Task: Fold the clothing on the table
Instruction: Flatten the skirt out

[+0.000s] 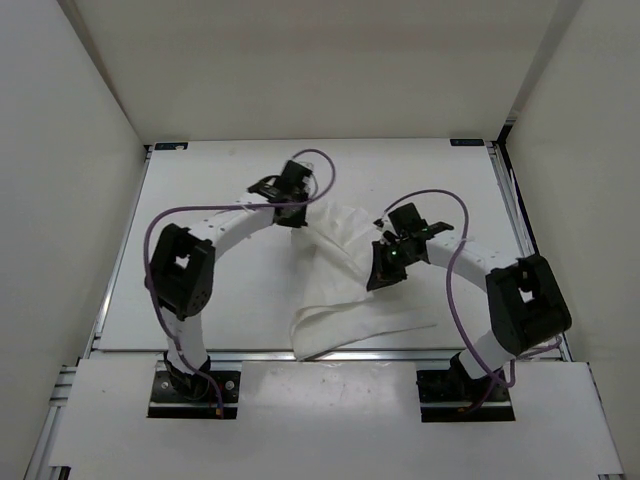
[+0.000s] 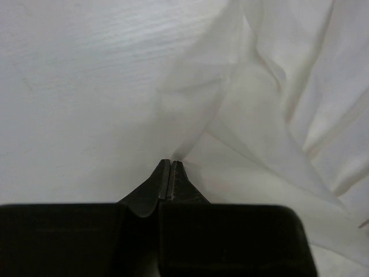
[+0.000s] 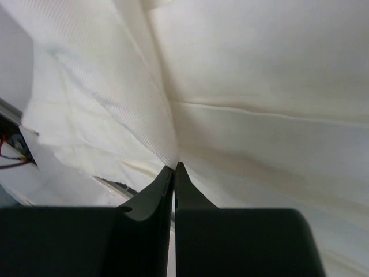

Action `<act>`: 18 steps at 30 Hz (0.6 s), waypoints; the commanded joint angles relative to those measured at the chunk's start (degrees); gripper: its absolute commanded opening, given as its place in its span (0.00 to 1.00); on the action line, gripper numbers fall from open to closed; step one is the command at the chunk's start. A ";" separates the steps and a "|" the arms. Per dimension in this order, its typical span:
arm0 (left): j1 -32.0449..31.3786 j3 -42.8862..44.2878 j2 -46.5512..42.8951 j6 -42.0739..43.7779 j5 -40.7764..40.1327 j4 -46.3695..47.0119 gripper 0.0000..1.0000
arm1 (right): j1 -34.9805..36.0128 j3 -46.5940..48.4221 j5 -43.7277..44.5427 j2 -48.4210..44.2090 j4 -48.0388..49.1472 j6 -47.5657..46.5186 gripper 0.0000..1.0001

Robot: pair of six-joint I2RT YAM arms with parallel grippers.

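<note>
The clothing is a crumpled white garment lying mid-table, trailing from between the arms down to the front rail. My left gripper is at its upper left corner. In the left wrist view the left gripper is shut, pinching a tip of the clothing above the table. My right gripper is at the garment's right side. In the right wrist view the right gripper is shut on a fold of the clothing, which fills most of that view.
A metal rail runs along the table's front edge, with both arm bases in front of it. White walls enclose the table on three sides. Purple cables loop over each arm.
</note>
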 commanded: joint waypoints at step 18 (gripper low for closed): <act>19.25 -0.65 -11.55 2.17 16.12 4.58 0.98 | -7.14 1.26 -6.59 -5.95 -0.28 -3.74 0.00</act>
